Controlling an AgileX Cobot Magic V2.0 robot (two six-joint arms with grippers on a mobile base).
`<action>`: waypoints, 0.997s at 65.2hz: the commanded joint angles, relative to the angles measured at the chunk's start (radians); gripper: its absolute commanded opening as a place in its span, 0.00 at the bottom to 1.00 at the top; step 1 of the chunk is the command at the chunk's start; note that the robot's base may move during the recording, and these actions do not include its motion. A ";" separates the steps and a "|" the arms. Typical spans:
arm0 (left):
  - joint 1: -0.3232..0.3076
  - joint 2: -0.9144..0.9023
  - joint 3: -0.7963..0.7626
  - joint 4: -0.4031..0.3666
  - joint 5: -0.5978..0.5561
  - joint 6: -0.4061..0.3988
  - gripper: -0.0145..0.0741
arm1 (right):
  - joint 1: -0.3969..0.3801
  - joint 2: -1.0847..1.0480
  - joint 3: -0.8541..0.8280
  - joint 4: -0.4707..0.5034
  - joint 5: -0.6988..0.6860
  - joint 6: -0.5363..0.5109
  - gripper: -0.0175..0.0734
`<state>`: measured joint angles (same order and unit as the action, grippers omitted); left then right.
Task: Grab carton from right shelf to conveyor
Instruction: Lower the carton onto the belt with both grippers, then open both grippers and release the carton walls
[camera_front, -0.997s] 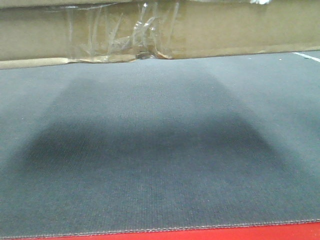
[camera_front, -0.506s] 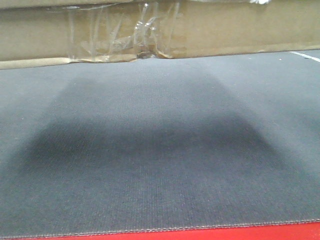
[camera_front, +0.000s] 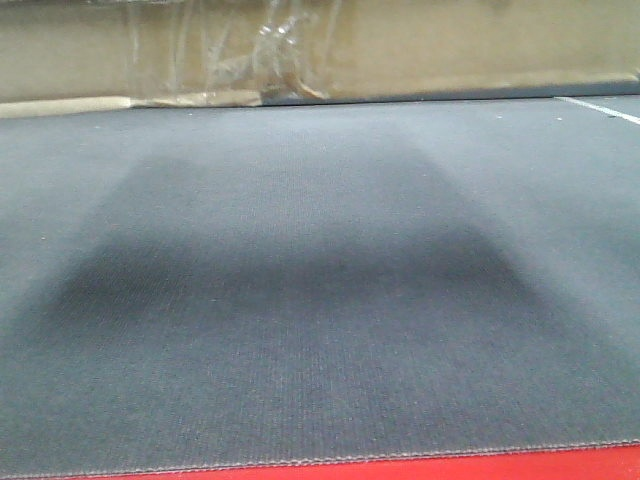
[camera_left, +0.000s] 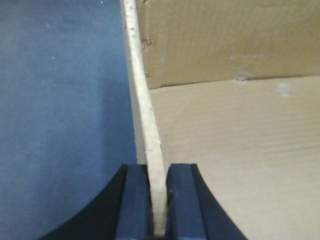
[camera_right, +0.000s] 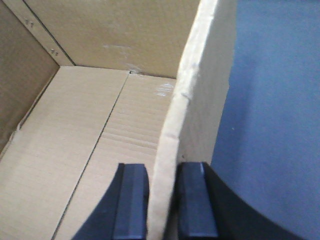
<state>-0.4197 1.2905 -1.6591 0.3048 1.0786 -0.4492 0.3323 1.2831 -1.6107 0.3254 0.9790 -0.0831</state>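
My left gripper (camera_left: 156, 172) is clamped on the carton (camera_left: 235, 160). Its two dark fingers (camera_left: 134, 200) pinch the thin upright edge of one side wall, one finger inside the box and one outside, above the conveyor (camera_left: 60, 110). My right gripper (camera_right: 162, 169) does the same on the opposite wall, with bare box floor on one side of it and grey belt on the other. Both grippers are narrow, with only the thickness of the cardboard between their pads.

The wrist views look down into the open box at its creased floor and inner walls (a few small marks show near the corners). In the front view the carton stretches across the far end of the belt. Its lower seam, with wrinkled clear tape (camera_front: 270, 55), hangs above the ribbed fabric. It does not rest there. A broad dark shadow (camera_front: 300, 270) lies on the belt, and the red edge strip (camera_front: 400, 468) runs along the near side.
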 joint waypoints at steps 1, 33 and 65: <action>0.100 0.018 0.000 -0.077 -0.058 0.062 0.15 | 0.001 0.045 -0.063 0.062 -0.043 -0.005 0.12; 0.257 0.256 0.000 -0.088 -0.187 0.087 0.15 | 0.001 0.397 -0.122 0.065 -0.065 -0.005 0.12; 0.257 0.284 0.000 -0.081 -0.154 0.117 0.79 | 0.000 0.408 -0.171 0.059 -0.046 -0.007 0.82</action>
<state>-0.1668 1.6040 -1.6538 0.2211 0.9267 -0.3481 0.3391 1.7056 -1.7484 0.3865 0.9213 -0.0813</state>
